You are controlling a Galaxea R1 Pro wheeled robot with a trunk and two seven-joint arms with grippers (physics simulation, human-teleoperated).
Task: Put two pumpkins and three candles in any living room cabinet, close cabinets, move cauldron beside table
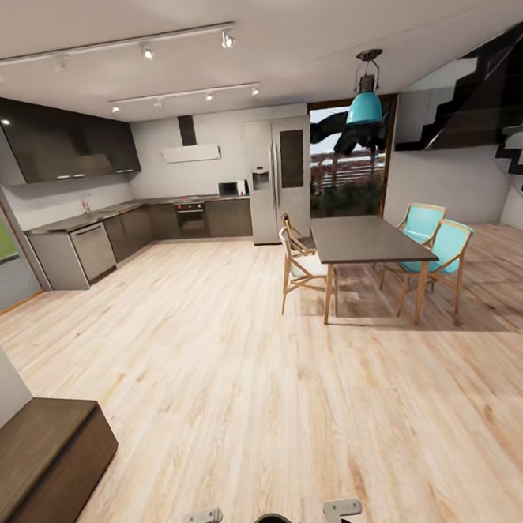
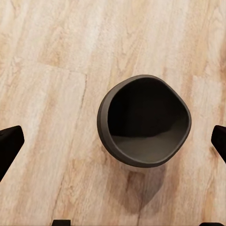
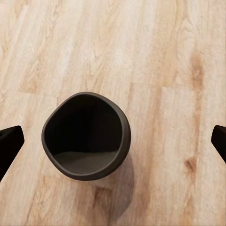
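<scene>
Both wrist cameras look down on the dark cauldron [image 2: 144, 120] [image 3: 86, 135], standing upright on the wood floor [image 2: 47, 70]. Left gripper [image 2: 113, 141] and right gripper [image 3: 113, 141] are spread wide, holding nothing. In the head view's lower left corner lies the low brown cabinet [image 1: 41, 463], its visible fronts shut; at centre right, a dining table [image 1: 367, 240] with chairs.

The head camera looks out from standing height, level across the wooden floor [image 1: 225, 391] toward the kitchen and dining table [image 1: 367, 240], taking in the ceiling too. Both wrist cameras point straight down at the planks from fairly close, and both catch the same dark cauldron [image 2: 143, 120] [image 3: 86, 135] from above.
</scene>
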